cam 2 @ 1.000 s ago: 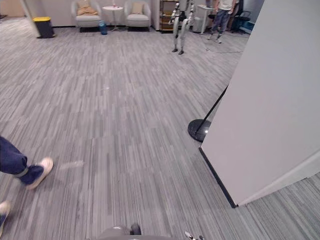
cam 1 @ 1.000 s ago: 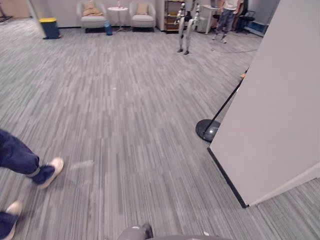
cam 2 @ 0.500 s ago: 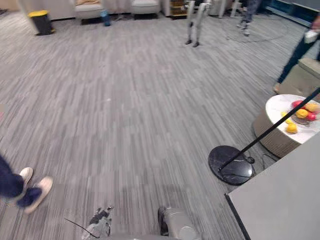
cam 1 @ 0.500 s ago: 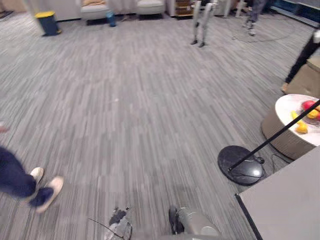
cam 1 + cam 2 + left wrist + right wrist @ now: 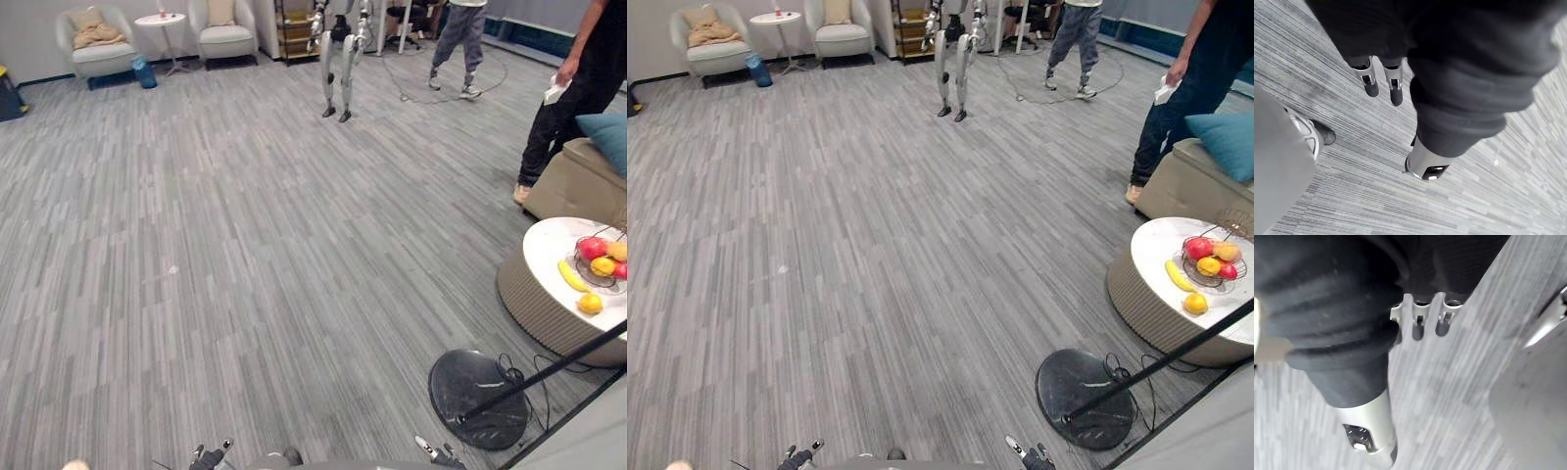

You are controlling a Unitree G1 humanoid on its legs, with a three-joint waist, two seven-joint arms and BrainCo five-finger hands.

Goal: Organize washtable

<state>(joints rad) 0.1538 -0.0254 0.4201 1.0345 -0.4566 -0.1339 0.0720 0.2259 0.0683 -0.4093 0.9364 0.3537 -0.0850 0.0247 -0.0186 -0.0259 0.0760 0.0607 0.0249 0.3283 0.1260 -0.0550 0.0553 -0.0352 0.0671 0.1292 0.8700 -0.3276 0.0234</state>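
Over open carpet [image 5: 245,245], my left hand [image 5: 1464,98] and right hand [image 5: 1327,323] hang, fingers [image 5: 1371,81] loose, holding nothing (where the washtable stands I cannot tell). Risk: stepping right could catch the stand base [image 5: 480,397] or bump the fruit table [image 5: 549,245].

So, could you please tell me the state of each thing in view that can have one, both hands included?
left hand: open, fingers relaxed, holding nothing.
right hand: open, holding nothing.
fruit bowl: upright on the round table, holding fruit.
banana: lying on the table beside the bowl.
humanoid robot: standing upright on the floor.
stand: base flat on the floor.
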